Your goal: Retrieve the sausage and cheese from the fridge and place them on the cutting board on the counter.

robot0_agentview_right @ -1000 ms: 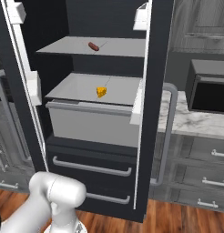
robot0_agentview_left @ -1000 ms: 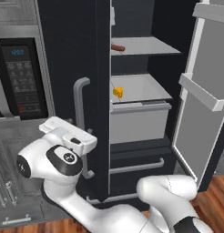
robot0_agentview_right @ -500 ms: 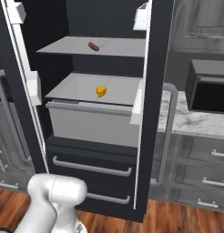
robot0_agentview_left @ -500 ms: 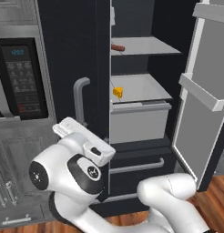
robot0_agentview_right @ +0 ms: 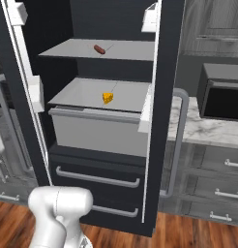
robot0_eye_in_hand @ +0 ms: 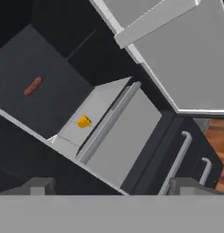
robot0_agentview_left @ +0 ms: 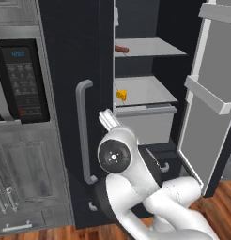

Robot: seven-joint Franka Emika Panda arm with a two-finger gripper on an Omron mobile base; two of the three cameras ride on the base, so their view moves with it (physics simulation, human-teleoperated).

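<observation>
Two foods lay inside the open fridge [robot0_agentview_right: 164, 58]: sausage [robot0_agentview_right: 99, 49] on the upper shelf [robot0_agentview_right: 126, 50], cheese [robot0_agentview_right: 108, 98] on the shelf below, above a grey bin [robot0_agentview_right: 96, 131]. Gripper [robot0_eye_in_hand: 111, 186] stood before them, fingers spread wide, holding nothing.

Glossy white rounded arm [robot0_agentview_left: 150, 187] w/ dark joints, round black cap.

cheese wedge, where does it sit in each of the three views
Left base view: the cheese sits centre, on the lower grey shelf, just right of the open left door's edge.
Right base view: centre-left, mid-shelf.
Hand view: left of centre, view rolled.
Shared landmark: the sausage lies on the shelf above it.
</observation>
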